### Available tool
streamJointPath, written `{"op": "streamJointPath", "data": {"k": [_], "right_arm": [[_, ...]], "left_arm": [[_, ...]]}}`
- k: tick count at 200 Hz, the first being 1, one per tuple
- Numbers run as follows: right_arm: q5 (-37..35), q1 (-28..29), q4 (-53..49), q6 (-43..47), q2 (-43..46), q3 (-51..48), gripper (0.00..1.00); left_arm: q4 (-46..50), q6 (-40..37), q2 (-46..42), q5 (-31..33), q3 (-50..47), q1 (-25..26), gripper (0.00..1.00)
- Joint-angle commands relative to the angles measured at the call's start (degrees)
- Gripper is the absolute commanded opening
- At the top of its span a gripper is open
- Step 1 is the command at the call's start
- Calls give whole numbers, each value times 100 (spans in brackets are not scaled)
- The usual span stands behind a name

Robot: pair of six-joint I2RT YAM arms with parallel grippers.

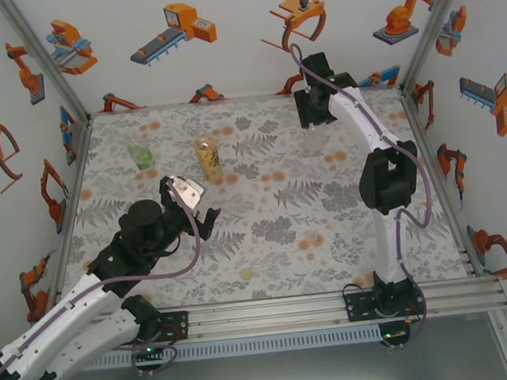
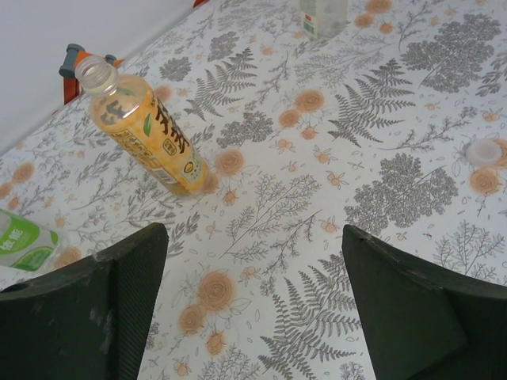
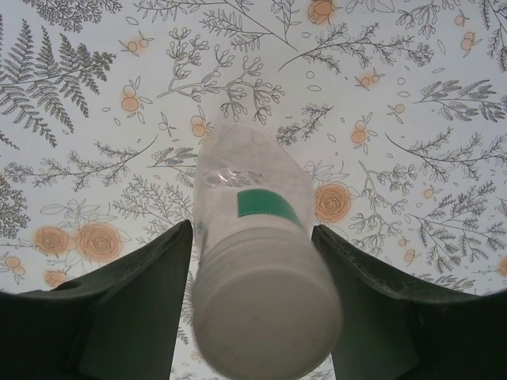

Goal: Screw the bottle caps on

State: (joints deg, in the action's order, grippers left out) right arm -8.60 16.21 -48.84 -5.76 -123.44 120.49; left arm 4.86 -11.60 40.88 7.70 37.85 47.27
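**A:** White cap (image 3: 265, 309) sits closest to me, on top of the clear bottle (image 3: 253, 178). Is the right claw (image 3: 252, 233) holding it?

**B:** I can't tell. Its fingers stand close on both sides of the cap, but I see no sure pinch.

**A:** And the left claw (image 2: 252, 233)?

**B:** It is wide apart, with nothing in it. The amber bottle (image 2: 146, 131) stands up straight with a bare mouth, ahead and to the claw's left. A loose cap (image 2: 483, 150) lies flat on the table (image 2: 261, 182), ahead and to the right, well apart from that bottle.

**A:** Which arm should go?

**B:** The left, I think. It looks nearer to both.

**A:** Any words to read?

**B:** The amber label has dark signs I can't read. The green bottle (image 2: 24, 241) has white marks, too small. The clear one just shows a green patch.
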Motion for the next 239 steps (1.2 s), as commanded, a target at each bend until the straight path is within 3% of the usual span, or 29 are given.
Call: {"op": "streamJointPath", "data": {"k": [1, 33, 67, 135, 187, 239], "right_arm": [[-28, -39, -164, -17, 364, 169, 58], [25, -39, -371, -13, 636, 377, 58], [191, -23, -559, -13, 988, 346, 58], [594, 376, -41, -158, 1939, -978, 58], [960, 1085, 1612, -627, 2595, -2613, 58], [1481, 1750, 3687, -714, 2618, -3600, 58]], "left_arm": [[124, 66, -75, 179, 87, -63, 85], [265, 193, -19, 89, 276, -477, 90], [552, 349, 105, -419, 576, -1217, 87], [1031, 828, 379, -2052, 997, -3292, 91], [1068, 1242, 442, -2467, 991, -4330, 93], [894, 1313, 97, -2468, 609, -4437, 94]]}}
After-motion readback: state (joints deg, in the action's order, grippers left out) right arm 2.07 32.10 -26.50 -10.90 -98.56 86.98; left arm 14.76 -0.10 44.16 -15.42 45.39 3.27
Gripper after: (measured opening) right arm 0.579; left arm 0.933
